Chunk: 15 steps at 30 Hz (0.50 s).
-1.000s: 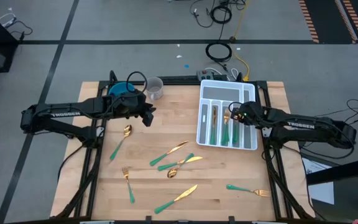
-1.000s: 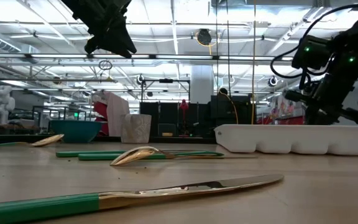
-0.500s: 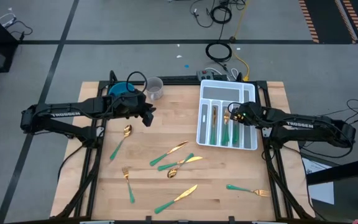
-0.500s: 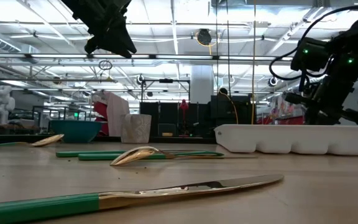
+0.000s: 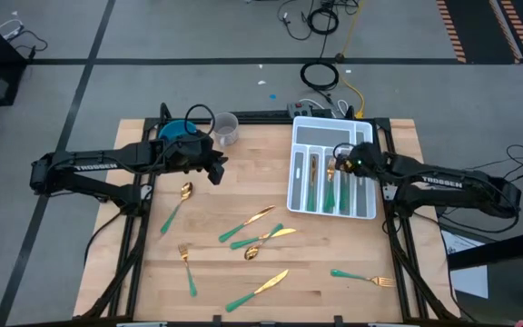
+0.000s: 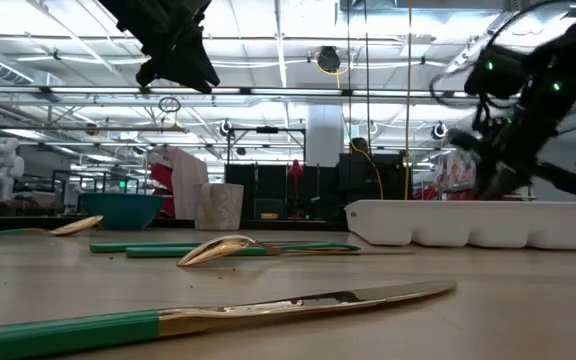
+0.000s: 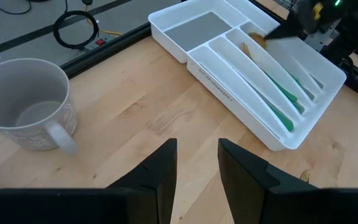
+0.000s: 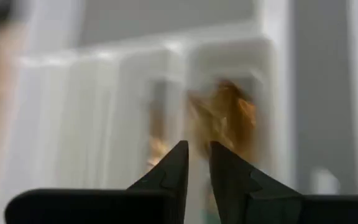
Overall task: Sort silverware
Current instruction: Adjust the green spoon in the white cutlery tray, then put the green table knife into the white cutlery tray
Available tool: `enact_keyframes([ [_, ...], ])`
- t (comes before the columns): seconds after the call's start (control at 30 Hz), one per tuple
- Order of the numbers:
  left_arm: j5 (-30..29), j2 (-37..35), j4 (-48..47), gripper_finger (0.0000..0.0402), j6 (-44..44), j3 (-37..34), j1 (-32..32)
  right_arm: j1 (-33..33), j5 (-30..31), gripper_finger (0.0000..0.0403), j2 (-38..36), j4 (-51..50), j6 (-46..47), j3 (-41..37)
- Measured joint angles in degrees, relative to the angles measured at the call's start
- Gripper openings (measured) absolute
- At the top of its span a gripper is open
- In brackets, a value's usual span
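Looking at the last second, your right gripper, fingers nearly closed and empty, has lifted off the tray (forks dropped in), with seven pieces left on the table.

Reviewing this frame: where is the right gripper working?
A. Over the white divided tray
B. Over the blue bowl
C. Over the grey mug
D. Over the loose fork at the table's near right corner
A: in the high view the right gripper sits over the white divided tray, above the silverware already in its slots, while the left gripper waits near the grey mug.
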Motion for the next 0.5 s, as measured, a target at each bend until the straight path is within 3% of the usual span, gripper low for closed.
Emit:
enact_keyframes([
  [0.23,0.0,0.0,0.0,0.0123,0.0,0.0,0.0,0.0,3.3,0.0057,-2.0,-6.1,-6.8,9.6],
  [0.33,0.0,0.0,0.0,0.0123,0.0,0.0,0.0,0.1,2.8,0.0057,-2.4,-10.2,-14.5,14.2],
  [0.4,0.0,0.0,0.0,0.0123,-0.1,0.0,0.0,1.3,-0.8,0.0057,-3.1,-11.3,-22.6,18.0],
  [0.5,0.0,0.0,-0.2,0.0123,0.0,0.0,0.0,4.6,-11.2,0.0057,-3.2,-17.5,-30.7,24.2],
])
